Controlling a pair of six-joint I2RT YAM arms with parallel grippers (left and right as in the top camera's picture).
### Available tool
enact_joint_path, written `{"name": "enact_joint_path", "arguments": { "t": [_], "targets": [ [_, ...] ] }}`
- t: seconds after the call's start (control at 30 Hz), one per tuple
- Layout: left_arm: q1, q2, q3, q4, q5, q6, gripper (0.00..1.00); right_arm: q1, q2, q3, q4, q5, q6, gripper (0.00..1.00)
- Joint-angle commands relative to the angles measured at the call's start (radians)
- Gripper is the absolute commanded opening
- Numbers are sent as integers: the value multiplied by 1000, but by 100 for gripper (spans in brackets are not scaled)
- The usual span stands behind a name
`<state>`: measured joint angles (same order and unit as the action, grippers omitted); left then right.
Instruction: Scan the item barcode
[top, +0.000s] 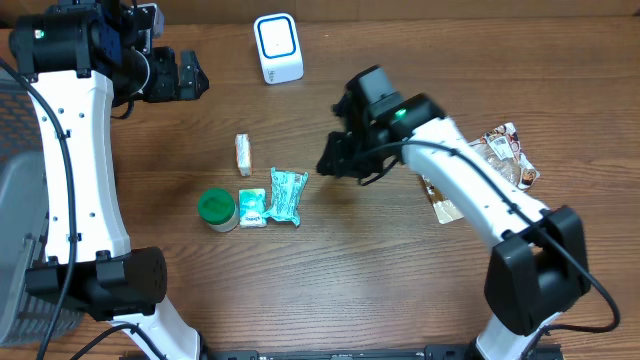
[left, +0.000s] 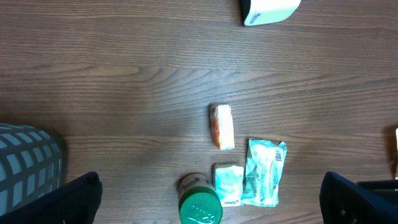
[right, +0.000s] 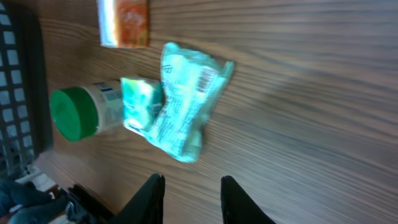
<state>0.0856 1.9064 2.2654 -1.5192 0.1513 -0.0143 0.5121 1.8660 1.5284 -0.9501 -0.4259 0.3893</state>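
Note:
The white barcode scanner (top: 278, 47) stands at the back of the table, and its edge shows in the left wrist view (left: 267, 9). A teal pouch (top: 287, 195) (right: 186, 106) (left: 264, 171) with a printed barcode lies flat mid-table. My right gripper (top: 328, 163) (right: 193, 180) hovers just right of the pouch, its jaws narrowly open with only bare wood between them. My left gripper (top: 195, 78) (left: 210, 179) is raised at the back left, wide open and holding nothing.
Beside the pouch lie a small teal packet (top: 252, 207), a green-lidded jar (top: 216, 210) and an orange-white packet (top: 243, 154). Snack packages (top: 505, 155) lie at the right, under my right arm. A grey basket (top: 15, 200) stands at the left edge.

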Motion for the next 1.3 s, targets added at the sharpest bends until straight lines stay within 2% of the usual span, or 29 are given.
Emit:
{"name": "enact_joint_path", "arguments": {
  "t": [0.0,0.17,0.43,0.57,0.67,0.97,1.03,1.1,1.17,1.27],
  "targets": [
    [-1,-22,12,2,-5,26,99,47,12,-50,58,32,151,24],
    [-1,-22,12,2,-5,26,100,117,13,-129,196,33,261,17],
    [-1,-22,13,2,-5,26,100,185,50,-196,342,33,367,16],
    [-1,-22,12,2,-5,26,99,208,102,-196,348,34,370,17],
    [-1,-22,12,2,-5,26,99,211,140,-196,333,32,384,29],
    [-1,-22,13,2,-5,26,99,211,201,-197,309,33,397,29],
    [-1,-22,12,2,-5,26,100,211,203,-197,309,33,396,21],
    [-1,-22,12,2,-5,26,100,208,202,-196,306,32,392,4],
    [-1,-22,13,2,-5,26,100,199,198,-186,282,32,367,4],
    [-1,-22,13,2,-5,26,99,183,183,-143,212,33,247,4]
  ]
}}
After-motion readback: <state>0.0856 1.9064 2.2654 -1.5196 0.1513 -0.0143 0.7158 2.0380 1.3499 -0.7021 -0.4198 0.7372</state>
